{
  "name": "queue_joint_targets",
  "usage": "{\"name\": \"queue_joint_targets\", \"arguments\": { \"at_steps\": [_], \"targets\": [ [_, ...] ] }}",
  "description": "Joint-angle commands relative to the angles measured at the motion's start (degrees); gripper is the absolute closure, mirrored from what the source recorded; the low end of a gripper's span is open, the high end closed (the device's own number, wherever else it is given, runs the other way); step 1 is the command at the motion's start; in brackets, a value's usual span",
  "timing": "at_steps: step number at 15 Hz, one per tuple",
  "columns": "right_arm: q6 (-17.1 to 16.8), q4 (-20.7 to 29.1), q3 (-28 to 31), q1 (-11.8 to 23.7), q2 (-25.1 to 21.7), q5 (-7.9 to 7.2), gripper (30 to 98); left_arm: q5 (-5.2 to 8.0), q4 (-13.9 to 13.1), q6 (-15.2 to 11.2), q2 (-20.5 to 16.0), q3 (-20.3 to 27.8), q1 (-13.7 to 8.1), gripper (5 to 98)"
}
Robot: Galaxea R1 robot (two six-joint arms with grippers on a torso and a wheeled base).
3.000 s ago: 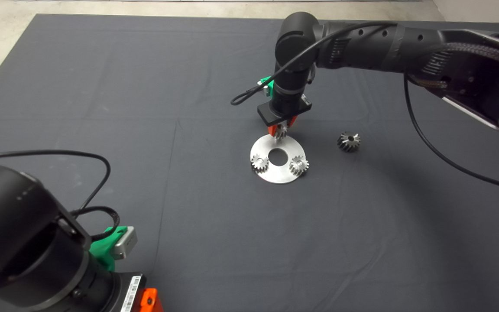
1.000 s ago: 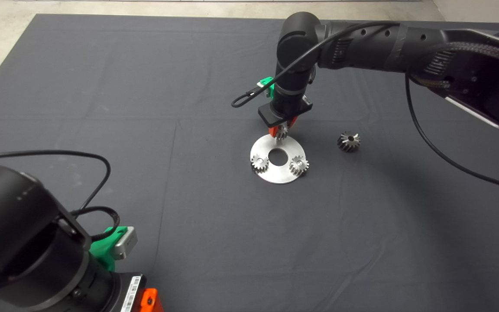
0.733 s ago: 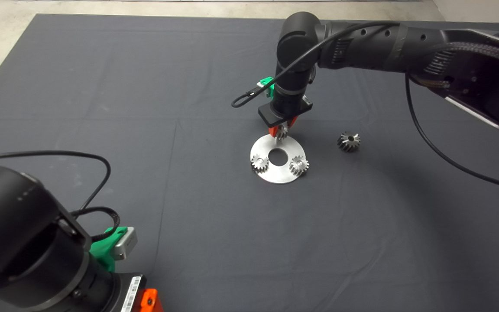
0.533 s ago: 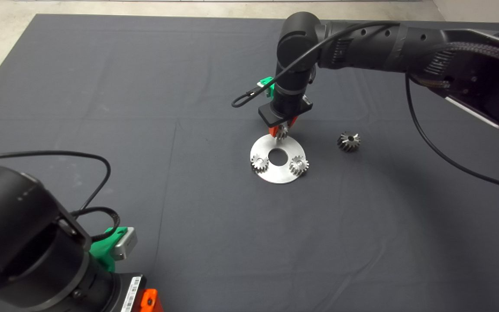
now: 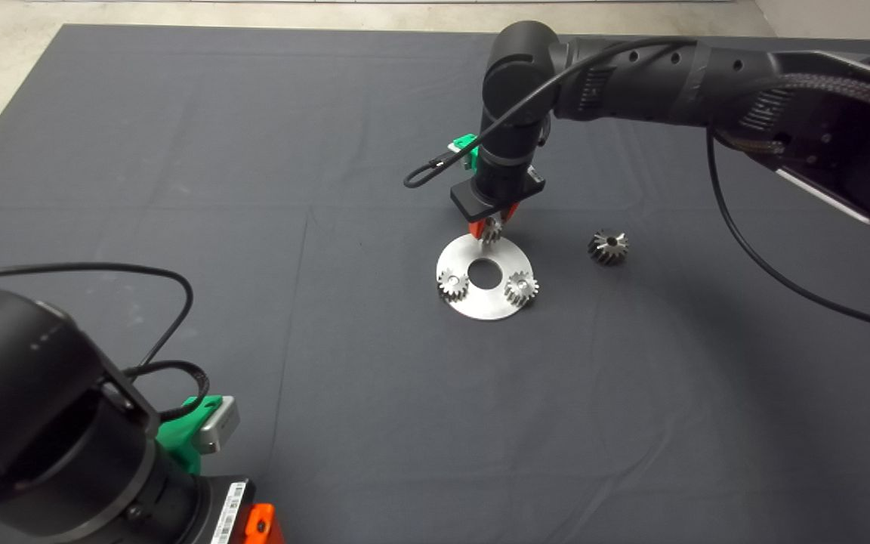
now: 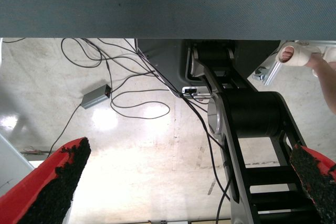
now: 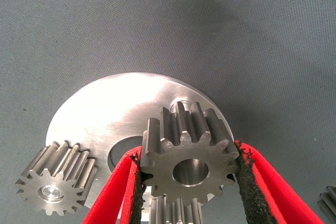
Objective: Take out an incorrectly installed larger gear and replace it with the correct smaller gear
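Observation:
My right gripper [image 5: 489,225] is shut on a smaller gear [image 5: 490,233], a fine-toothed steel gear with a centre bore, at the far rim of the round steel plate [image 5: 484,306]. In the right wrist view the gear [image 7: 188,166] sits squeezed between the black pads [image 7: 134,182], low over the plate [image 7: 115,114]; whether it touches I cannot tell. Two like gears [image 5: 452,284] [image 5: 521,288] stand on the plate's near side. The larger gear [image 5: 607,246], with coarse teeth, lies on the mat to the plate's right. My left gripper [image 6: 189,153] is parked at the lower left, open.
The plate has a round centre hole [image 5: 485,273]. A black cable loop [image 5: 424,170] hangs from the right wrist over the mat. The left wrist view shows the floor with cables, a robot base and part of a person's hand [image 6: 296,55].
The right arm has shifted very slightly over three seconds; the held gear stays at the same spot over the plate's far rim. Nothing else moved.

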Motion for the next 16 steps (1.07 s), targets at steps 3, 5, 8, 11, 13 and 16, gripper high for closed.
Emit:
{"name": "queue_joint_targets", "arguments": {
  "at_steps": [3,5,8,11,13,16],
  "targets": [
    [-0.4,-1.2,0.1,0.7,0.2,-7.55,88.2,-0.02,-1.1,-0.3,0.0,0.8,-0.3,5.5],
    [-0.4,-1.2,0.1,0.6,0.2,-7.55,88.2,-0.02,-1.1,-0.3,0.0,0.8,-0.3,5.5],
    [-0.4,-1.2,0.1,0.3,0.2,-7.55,88.2,-0.02,-1.1,-0.3,0.1,0.8,-0.3,5.5],
    [-0.4,-2.0,0.1,0.4,0.2,-7.55,88.2,-0.02,-1.1,-0.3,0.0,0.8,-0.3,5.5],
    [-0.2,-3.5,0.4,0.4,0.2,-7.55,88.2,-0.02,-1.1,-0.3,0.0,0.8,-0.3,5.5],
    [-0.1,-4.9,0.7,0.4,0.4,-7.55,88.2,-0.02,-1.1,-0.3,0.0,0.8,-0.3,5.5]
  ]
}}
